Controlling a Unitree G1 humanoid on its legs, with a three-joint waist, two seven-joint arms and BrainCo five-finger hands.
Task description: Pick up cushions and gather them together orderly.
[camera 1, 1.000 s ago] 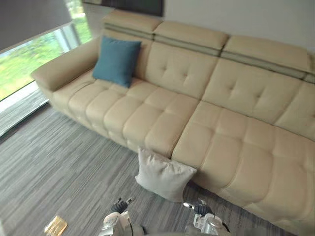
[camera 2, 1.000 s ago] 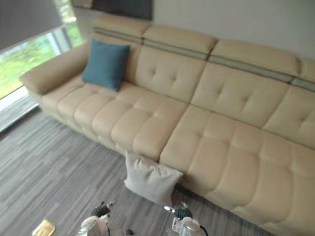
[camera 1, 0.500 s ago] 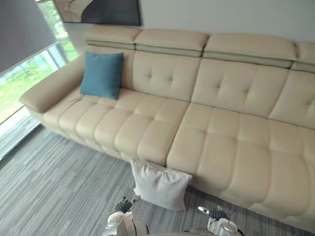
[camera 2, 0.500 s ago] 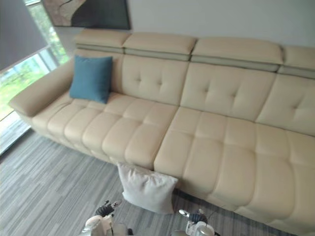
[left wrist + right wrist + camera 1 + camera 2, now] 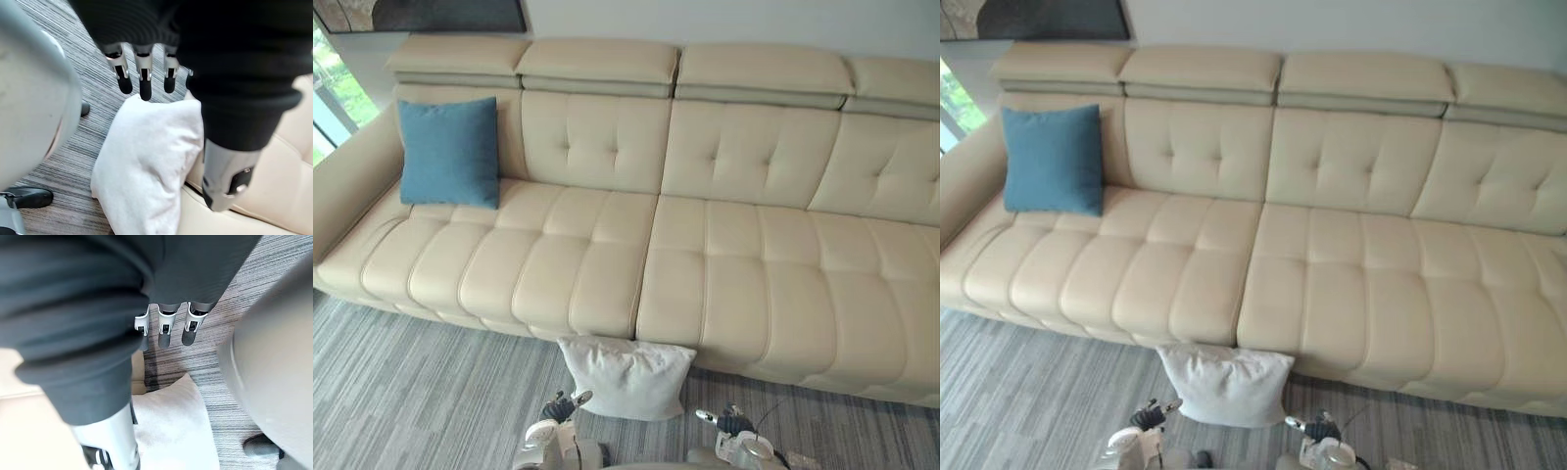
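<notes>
Left hand point(image 5: 142, 68) and right hand point(image 5: 166, 325) both hang released, fingers straight and holding nothing, low and near. Just beyond them the white cushion point(image 5: 626, 377) stands on the grey carpet point(image 5: 411, 392), leaning against the front of the sofa point(image 5: 734, 245). 1 blue cushion point(image 5: 448, 152) sits upright at the sofa's far left end, well apart.

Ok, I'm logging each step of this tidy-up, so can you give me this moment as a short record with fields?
white cushion: on the carpet, leaning against the sofa front
blue cushion: upright on the sofa's left end, against the backrest
left hand: open, empty, close to the white cushion
right hand: open, empty
cushions gathered: not yet
</notes>
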